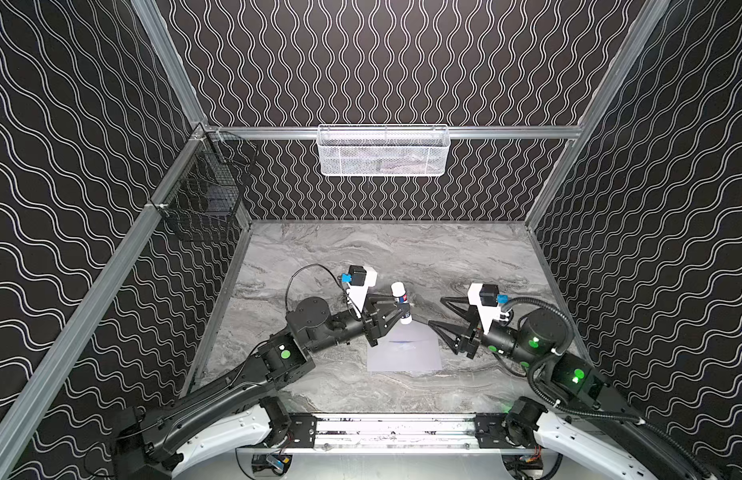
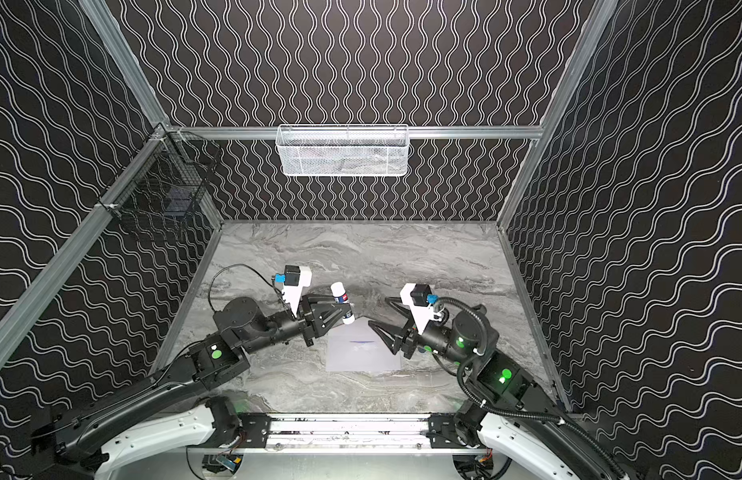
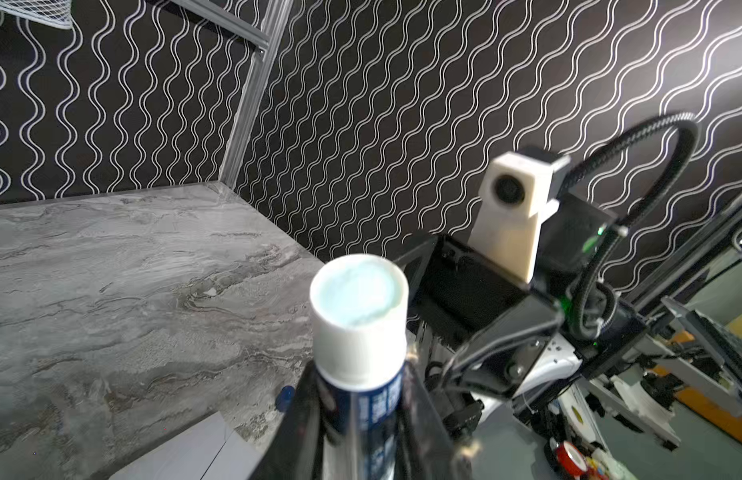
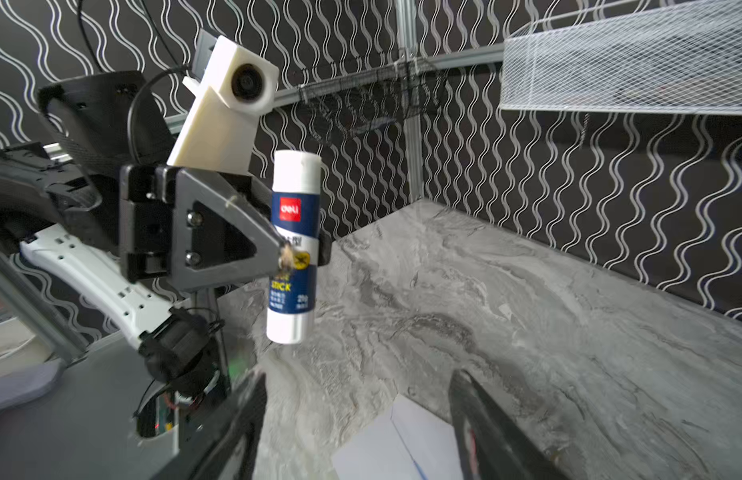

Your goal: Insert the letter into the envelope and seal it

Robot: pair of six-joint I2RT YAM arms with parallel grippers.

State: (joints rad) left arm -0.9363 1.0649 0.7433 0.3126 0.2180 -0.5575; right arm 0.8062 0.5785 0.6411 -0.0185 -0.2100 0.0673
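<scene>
- Table [image 1: 402, 257]: flat grey slab with a marble-like swirl, faintly glossy.
- Walls [image 1: 361, 62]: black, printed with thin white wavy lines, set in a bare aluminium frame [image 1: 506, 132].
- White mesh basket [image 1: 384, 151] hung on the back rail; black wire basket [image 1: 203, 191] hung at the left corner.
- Envelope [image 1: 404, 357]: pale grey-lavender paper, matte and smooth, rectangular, lying flat near the front middle of the table, between the two grippers. Its flap seemed to lie open toward the back wall.
- Thin blue streak [image 1: 402, 341] across the envelope's middle; I could not tell whether it was the letter.
- Left gripper [image 1: 404, 309]: black triangular fingers clamped on a glue stick [image 1: 398, 291], held upright above the envelope's far edge. Stick is a white cylinder with a dark blue label and a red logo; the left wrist view showed a pale bluish top face.
- Right gripper [image 1: 436, 311]: jaws spread wide, nothing between them, beside the envelope's far right corner.
</scene>
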